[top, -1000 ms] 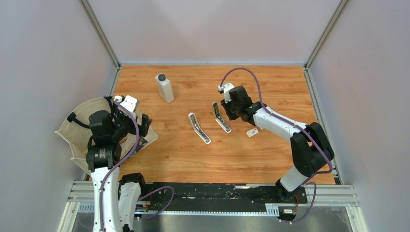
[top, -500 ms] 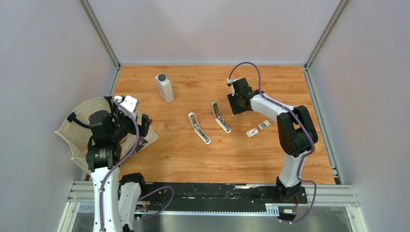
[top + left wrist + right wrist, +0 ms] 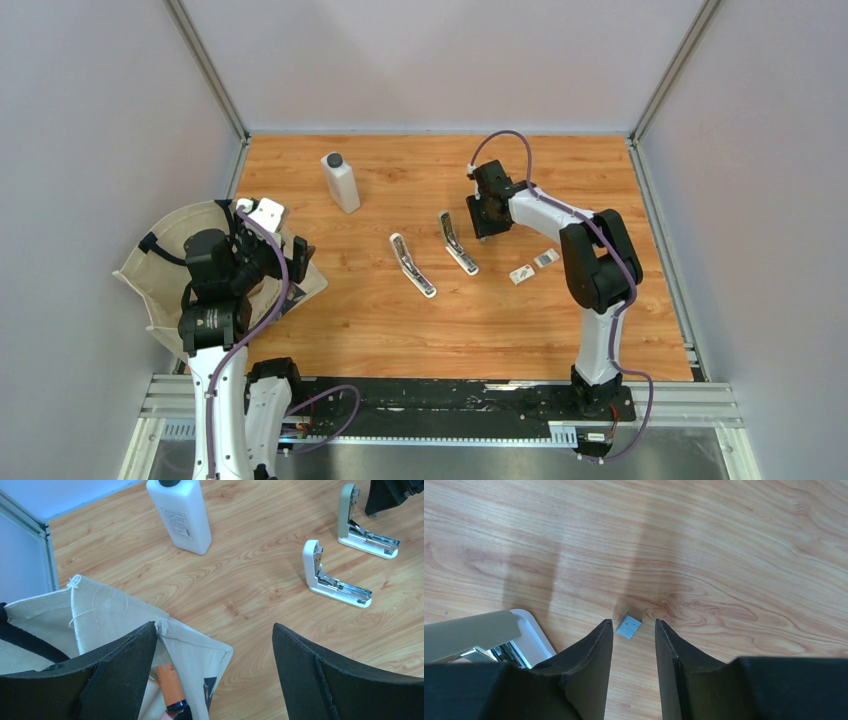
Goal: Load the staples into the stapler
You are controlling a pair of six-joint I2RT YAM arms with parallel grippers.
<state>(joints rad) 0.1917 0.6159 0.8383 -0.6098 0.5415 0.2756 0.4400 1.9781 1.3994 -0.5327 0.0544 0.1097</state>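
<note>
The left claw [image 3: 215,632] hovers spread wide over a canvas bag [image 3: 115,615]. The staples [image 3: 521,274] lie on the surface [image 3: 330,330], right of the opened green stapler [image 3: 458,243]. Beyond it, the outstretched right arm points the right claw [image 3: 633,623] down, fingers slightly parted, nothing clamped, over a tiny grey square [image 3: 629,626].

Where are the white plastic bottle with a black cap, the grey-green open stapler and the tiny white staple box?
White plastic bottle [image 3: 342,188]: overhead view, middle of its body.
Grey-green open stapler [image 3: 455,243]: overhead view, middle of its length.
Tiny white staple box [image 3: 521,274]: overhead view, its top face.

White-and-black arms [image 3: 545,212], purple cables [image 3: 505,135], black wedge-shaped claw fingers [image 3: 584,675]
</note>
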